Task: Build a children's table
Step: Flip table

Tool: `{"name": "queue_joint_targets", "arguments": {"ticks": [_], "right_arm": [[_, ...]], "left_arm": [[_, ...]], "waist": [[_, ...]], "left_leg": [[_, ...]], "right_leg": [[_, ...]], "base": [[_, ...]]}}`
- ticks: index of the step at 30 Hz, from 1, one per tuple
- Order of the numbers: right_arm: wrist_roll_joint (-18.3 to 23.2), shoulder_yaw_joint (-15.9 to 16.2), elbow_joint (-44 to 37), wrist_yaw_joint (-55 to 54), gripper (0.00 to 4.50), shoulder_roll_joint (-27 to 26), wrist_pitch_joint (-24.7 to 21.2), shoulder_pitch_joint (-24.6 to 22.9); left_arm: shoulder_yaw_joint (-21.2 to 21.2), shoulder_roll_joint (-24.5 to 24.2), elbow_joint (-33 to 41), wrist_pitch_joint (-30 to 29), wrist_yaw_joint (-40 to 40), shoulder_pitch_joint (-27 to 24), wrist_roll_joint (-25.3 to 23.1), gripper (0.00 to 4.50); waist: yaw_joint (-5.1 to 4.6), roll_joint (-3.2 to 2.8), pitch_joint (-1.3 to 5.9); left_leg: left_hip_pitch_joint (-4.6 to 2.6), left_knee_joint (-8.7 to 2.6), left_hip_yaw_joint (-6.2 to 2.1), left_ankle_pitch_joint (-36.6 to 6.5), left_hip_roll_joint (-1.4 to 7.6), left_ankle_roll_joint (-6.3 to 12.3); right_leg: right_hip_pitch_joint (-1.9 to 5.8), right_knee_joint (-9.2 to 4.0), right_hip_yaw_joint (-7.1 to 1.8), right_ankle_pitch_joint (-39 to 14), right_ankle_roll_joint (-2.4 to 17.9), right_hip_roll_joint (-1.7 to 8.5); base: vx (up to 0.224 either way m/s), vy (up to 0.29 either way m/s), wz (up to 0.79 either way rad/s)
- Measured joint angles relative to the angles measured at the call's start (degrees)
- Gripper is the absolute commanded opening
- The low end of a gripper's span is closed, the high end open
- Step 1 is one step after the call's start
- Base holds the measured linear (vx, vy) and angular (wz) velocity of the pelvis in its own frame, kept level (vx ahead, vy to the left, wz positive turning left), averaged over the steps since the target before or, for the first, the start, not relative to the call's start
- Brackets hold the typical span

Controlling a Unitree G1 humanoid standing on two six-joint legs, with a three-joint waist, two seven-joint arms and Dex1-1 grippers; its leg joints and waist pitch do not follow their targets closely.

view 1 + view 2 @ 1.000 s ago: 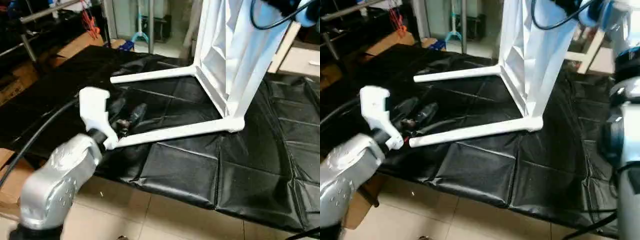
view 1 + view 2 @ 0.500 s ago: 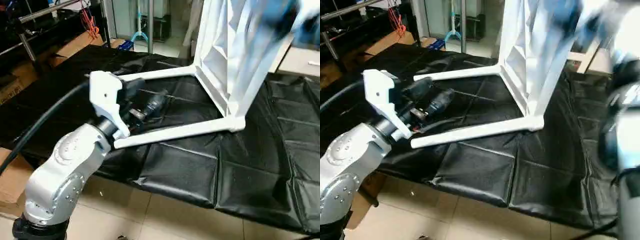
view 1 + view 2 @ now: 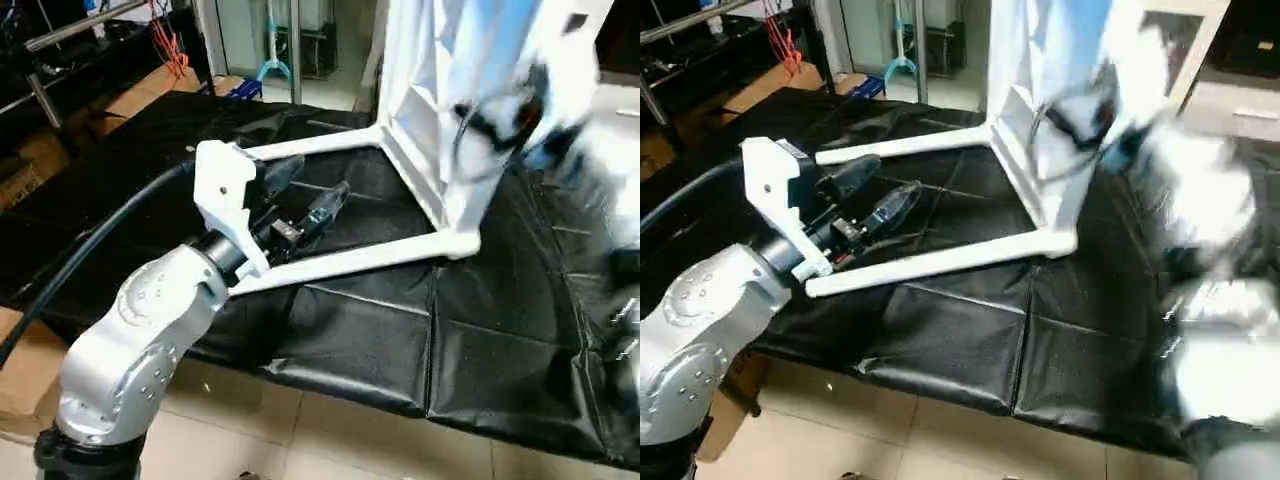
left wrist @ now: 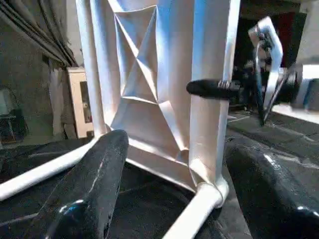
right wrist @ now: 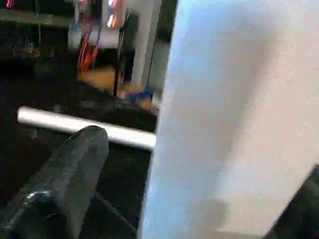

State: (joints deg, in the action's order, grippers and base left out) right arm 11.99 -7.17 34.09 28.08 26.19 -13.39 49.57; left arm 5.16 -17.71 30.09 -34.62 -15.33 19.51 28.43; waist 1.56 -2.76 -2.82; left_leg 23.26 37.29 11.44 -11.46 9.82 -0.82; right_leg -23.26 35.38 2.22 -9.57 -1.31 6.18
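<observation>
Left eye view: the white tabletop (image 3: 440,110) stands on its edge on the black sheet (image 3: 480,340), ribbed underside facing the left arm, with two white legs fitted in its lower corner sockets and lying out flat across the sheet. The near leg (image 3: 350,262) runs from the bottom corner socket back toward the left gripper (image 3: 310,195). The far leg (image 3: 315,147) runs out behind it. And that left gripper, jaws standing well apart with nothing between them, hovers over the gap between the two legs, its fingers (image 3: 325,205) pointing at the tabletop, the near leg just below and beside the lower finger, no contact that can be made out.

In the left wrist view, both black fingers (image 4: 94,184) frame the scene: the tabletop's ribs (image 4: 139,64) dead ahead between the jaws, the near leg's socket (image 4: 209,191) between them too.

Over on the right, the right gripper (image 4: 234,88) is a blur in the head views, up against the tabletop's upright edge. In the right wrist view the jaws are wide, one finger (image 5: 70,174) either side of the white panel (image 5: 224,124), which sits between them; touching or not, cannot tell.
</observation>
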Motion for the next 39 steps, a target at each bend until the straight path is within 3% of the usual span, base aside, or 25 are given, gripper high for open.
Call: {"name": "queue_joint_targets", "arguments": {"ticks": [7,13,20,25,32,39], "right_arm": [[-0.51,-1.47,-2.43,-4.54,4.41,-3.22,6.67,-6.97],[-0.68,-1.90,1.41,-4.52,4.41,-4.99,13.87,-7.98],[-1.61,-1.88,3.87,-5.44,4.41,-5.47,16.38,-11.58],[-2.32,-1.88,7.16,-5.83,4.41,-6.44,21.32,-12.03],[-3.30,-1.86,9.06,-6.78,4.41,-6.48,22.40,-12.92],[-4.75,-1.84,14.78,-7.61,3.78,-6.32,23.60,-12.95]], "left_arm": [[-0.01,-0.04,0.06,0.00,-0.66,0.49,-0.01,3.50],[0.40,0.21,0.07,-0.05,-0.74,0.44,-0.35,3.50],[0.31,0.20,0.25,-0.39,-0.64,-0.30,-0.65,3.50],[0.29,0.19,0.32,-0.49,-0.68,-0.72,-0.70,3.50],[0.27,0.11,0.46,-0.67,-0.71,-0.72,-0.76,3.50],[0.26,0.07,0.91,-1.20,-0.79,-0.72,-0.76,3.50]], "waist": [[0.07,-0.29,0.04],[-0.12,-0.47,0.06],[0.06,-0.46,0.05],[0.04,-0.47,0.05],[0.11,-0.47,0.05],[0.01,-0.52,0.04]], "left_leg": [[-0.18,-0.18,0.00,0.08,-0.01,-0.13],[-0.21,-0.24,-0.01,0.08,0.00,-0.14],[-0.19,-0.27,0.00,0.08,-0.01,-0.14],[-0.19,-0.29,0.01,0.08,-0.01,-0.14],[-0.19,-0.31,0.01,0.08,-0.01,-0.14],[-0.19,-0.35,0.01,0.08,-0.01,-0.14]], "right_leg": [[0.10,-0.02,0.02,0.00,-0.01,0.00],[0.10,-0.02,0.05,0.00,0.00,0.00],[0.09,-0.06,0.04,0.00,0.00,0.00],[0.09,-0.11,0.04,0.00,0.00,0.00],[0.10,-0.12,0.05,0.00,-0.01,0.00],[0.08,-0.12,0.06,0.00,0.00,0.00]], "base": [[0.000,0.000,0.00],[0.000,0.000,0.00],[0.000,0.000,0.00],[0.000,0.000,0.00],[0.000,0.000,0.00],[0.000,0.000,0.00]]}}
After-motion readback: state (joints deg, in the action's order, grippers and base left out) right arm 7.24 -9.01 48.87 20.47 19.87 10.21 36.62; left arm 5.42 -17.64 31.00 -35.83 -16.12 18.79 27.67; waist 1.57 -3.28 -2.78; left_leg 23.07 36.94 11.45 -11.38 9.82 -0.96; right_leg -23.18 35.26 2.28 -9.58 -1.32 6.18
